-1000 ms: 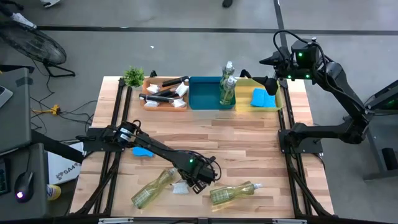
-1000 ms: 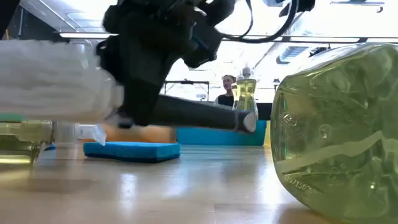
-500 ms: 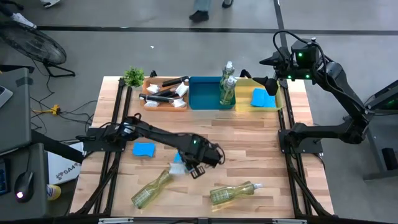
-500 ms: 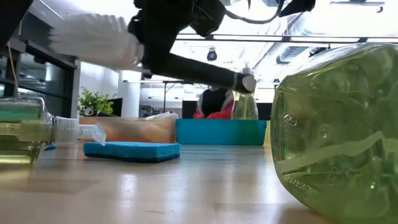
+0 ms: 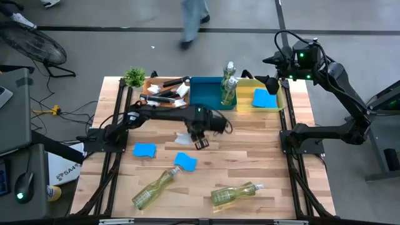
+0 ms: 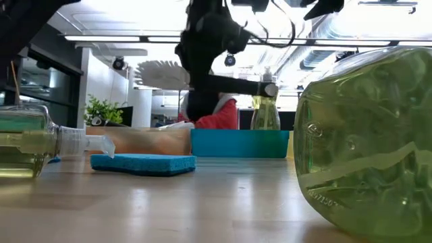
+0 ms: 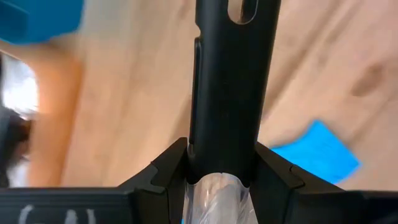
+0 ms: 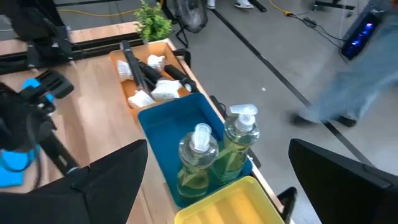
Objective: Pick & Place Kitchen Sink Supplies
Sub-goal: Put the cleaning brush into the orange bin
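On the far left of the wooden table (image 5: 250, 150), a small green potted plant (image 5: 134, 76) is standing at the back corner, just beside an orange bin (image 5: 164, 104) that is holding several black brushes with white heads (image 5: 164, 95). A blue sponge (image 5: 144, 150) is lying flat on the wood nearer the front, and a clear bottle of yellow-green liquid (image 5: 153, 188) is lying on its side at the front edge, with a second blue sponge (image 5: 185, 161) just behind its neck.

Over the middle of the table, the left gripper (image 5: 199, 132) is hanging above the surface, its fingers (image 7: 165, 171) clamping narrowly on the black handle of a long brush (image 7: 227, 87); the white head (image 6: 160, 73) is showing raised in the low view.

Behind it, a blue bin (image 5: 205, 94) is holding two upright bottles (image 5: 229, 87). Another bottle (image 5: 232, 193) is lying on its side at the front.

Farther right, a yellow bin (image 5: 272, 107) is holding a blue sponge (image 5: 263, 98). The right gripper (image 5: 272, 74) is waiting above that bin's back edge, its fingers (image 8: 109, 177) spreading wide and holding nothing.
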`<state>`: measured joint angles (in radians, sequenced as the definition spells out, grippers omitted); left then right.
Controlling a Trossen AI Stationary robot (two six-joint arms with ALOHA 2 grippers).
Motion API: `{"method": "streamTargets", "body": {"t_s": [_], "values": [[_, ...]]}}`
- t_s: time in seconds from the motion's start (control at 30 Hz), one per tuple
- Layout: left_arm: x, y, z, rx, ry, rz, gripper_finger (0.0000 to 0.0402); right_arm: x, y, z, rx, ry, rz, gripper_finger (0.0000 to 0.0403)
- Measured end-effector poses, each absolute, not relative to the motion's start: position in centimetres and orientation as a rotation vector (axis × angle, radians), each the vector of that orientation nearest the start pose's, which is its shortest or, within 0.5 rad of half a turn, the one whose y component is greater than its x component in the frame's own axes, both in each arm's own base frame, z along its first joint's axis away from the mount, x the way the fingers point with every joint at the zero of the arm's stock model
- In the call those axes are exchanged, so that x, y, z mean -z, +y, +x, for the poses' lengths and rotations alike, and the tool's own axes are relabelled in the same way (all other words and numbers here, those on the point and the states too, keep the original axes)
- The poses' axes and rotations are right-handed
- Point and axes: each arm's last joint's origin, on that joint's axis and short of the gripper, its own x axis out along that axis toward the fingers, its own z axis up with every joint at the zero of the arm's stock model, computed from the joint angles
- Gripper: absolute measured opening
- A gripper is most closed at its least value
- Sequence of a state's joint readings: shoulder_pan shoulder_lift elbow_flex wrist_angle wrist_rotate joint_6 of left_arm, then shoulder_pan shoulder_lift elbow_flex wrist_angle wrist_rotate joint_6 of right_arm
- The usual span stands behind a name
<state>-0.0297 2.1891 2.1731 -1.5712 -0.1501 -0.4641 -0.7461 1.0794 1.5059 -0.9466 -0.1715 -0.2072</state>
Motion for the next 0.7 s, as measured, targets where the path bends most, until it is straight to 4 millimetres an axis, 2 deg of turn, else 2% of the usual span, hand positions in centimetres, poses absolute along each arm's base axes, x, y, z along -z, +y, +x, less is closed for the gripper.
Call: {"method": "streamTargets", "body": {"t_s": [0.4,0.57,0.7], "values": [[-27.9,7.5,41.0,-0.394,1.568,-0.097,0.0127,-44.5,-11.9,13.2,0.611,0.535,0.035,0.0385],[-28.8,11.2,39.8,-0.394,1.567,-0.071,0.0127,-44.6,-12.1,13.2,0.660,0.514,0.054,0.0385],[-30.4,14.3,38.0,-0.430,1.548,-0.052,0.0127,-44.7,-12.1,13.3,0.670,0.502,0.065,0.0385]]}}
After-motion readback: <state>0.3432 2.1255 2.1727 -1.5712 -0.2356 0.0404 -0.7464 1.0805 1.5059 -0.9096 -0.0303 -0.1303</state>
